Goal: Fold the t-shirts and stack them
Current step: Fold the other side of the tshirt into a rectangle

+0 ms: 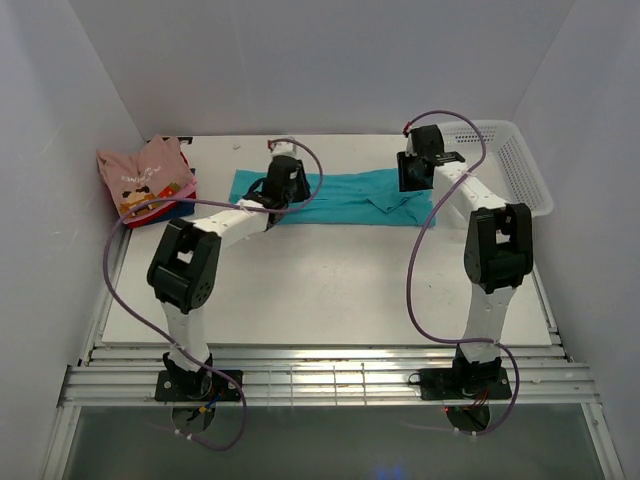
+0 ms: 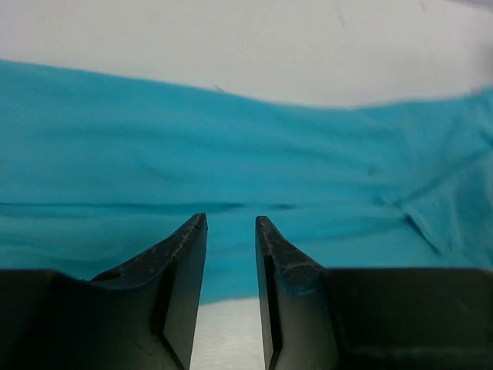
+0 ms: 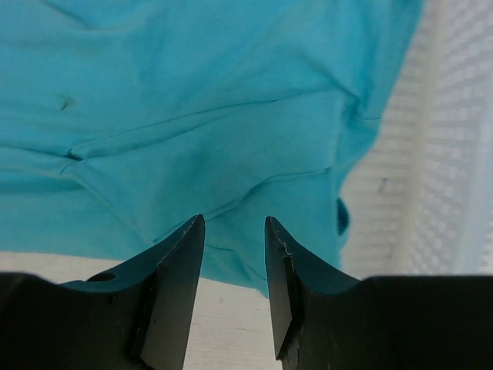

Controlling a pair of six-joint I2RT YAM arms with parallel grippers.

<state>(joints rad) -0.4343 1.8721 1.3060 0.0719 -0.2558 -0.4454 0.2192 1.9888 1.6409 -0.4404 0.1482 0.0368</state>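
Observation:
A teal t-shirt (image 1: 350, 197) lies folded into a long flat band across the back of the table. My left gripper (image 1: 285, 185) hovers over its left part. In the left wrist view the left gripper (image 2: 231, 220) is open above the near hem of the teal t-shirt (image 2: 231, 146), with nothing between the fingers. My right gripper (image 1: 420, 175) is over the shirt's right end. The right wrist view shows the right gripper (image 3: 235, 220) open and empty above a creased corner of the teal t-shirt (image 3: 192, 100). Folded t-shirts are stacked at the back left, a pink one (image 1: 145, 178) on top.
A white mesh basket (image 1: 520, 165) stands at the back right, close to the shirt's right end, and the basket (image 3: 454, 154) also fills the right of the right wrist view. White walls close in the table on three sides. Bare tabletop (image 1: 330, 280) lies between the shirt and the arm bases.

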